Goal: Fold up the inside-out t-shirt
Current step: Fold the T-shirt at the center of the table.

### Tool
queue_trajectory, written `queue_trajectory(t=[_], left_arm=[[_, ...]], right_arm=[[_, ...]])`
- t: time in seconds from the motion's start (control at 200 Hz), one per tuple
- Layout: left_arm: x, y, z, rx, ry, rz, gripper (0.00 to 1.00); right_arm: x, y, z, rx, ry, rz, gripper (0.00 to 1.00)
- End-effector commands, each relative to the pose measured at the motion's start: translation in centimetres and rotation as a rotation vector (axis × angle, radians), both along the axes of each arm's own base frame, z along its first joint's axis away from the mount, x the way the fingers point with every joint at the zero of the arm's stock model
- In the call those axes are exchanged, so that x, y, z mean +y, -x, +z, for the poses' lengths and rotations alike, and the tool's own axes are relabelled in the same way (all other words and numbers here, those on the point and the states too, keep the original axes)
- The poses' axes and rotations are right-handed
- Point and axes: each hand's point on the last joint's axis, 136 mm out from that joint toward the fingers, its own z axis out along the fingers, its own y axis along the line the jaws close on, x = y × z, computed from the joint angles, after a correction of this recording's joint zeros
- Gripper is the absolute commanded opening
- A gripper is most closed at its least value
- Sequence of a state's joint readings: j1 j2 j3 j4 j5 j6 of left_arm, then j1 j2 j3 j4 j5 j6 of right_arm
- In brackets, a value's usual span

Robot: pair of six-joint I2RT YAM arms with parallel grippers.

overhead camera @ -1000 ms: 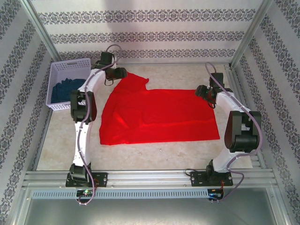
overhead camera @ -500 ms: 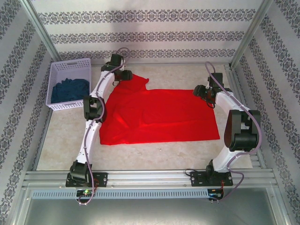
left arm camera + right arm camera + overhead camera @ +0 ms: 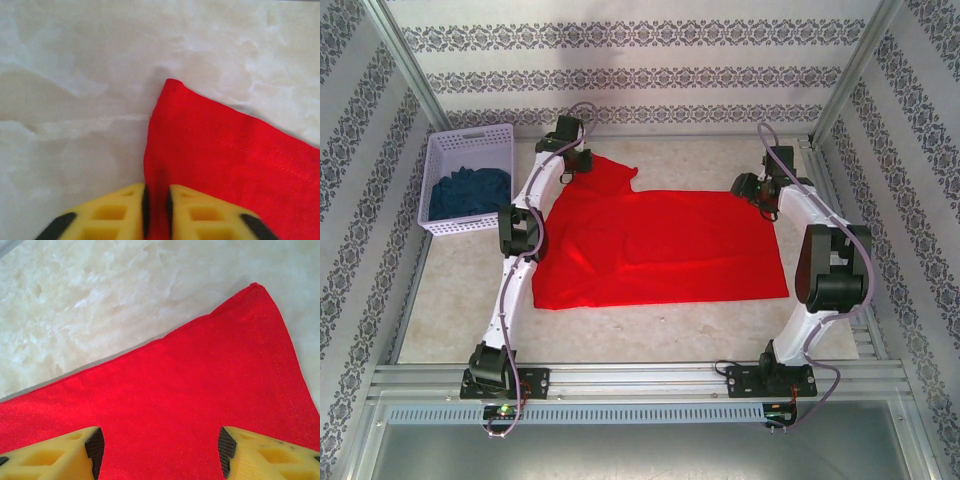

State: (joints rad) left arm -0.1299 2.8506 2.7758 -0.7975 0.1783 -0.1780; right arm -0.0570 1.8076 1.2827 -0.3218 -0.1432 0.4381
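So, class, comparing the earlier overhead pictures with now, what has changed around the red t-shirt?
The left gripper shifted slightly towards the far-left corner of the bright red soft cloth t-shirt and closed on its edge. The right gripper edged slightly farther, jaws open. T-shirt and white lattice plastic basket stayed put.

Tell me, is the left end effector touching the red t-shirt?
Touching. The left wrist view shows the left end effector pinched shut on the edge of the bright red cloth t-shirt, cloth squeezed between its yellow fingers.
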Motion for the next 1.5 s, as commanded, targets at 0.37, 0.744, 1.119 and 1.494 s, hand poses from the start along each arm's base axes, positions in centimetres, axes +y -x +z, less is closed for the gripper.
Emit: queue_trajectory(t=[0.37,0.744,1.119,1.494], left_arm=[[-1.2,0.9,1.6,0.019,0.141,-0.057,0.0],[-1.3,0.3,2.7,-0.02,0.144,-0.066,0.0],[-1.4,0.2,3.4,-0.033,0.145,-0.074,0.0],[-1.5,0.2,4.3,-0.05,0.14,-0.088,0.0]], right_arm=[[-4.4,-1.6,-2.7,0.103,0.061,-0.112,0.63],[-7.7,-4.0,-5.7,0.254,0.228,-0.123,0.6],[-8.3,-6.4,-8.0,0.33,0.272,-0.066,0.47],[-8.1,-7.5,-8.0,0.302,0.292,-0.005,0.16]])
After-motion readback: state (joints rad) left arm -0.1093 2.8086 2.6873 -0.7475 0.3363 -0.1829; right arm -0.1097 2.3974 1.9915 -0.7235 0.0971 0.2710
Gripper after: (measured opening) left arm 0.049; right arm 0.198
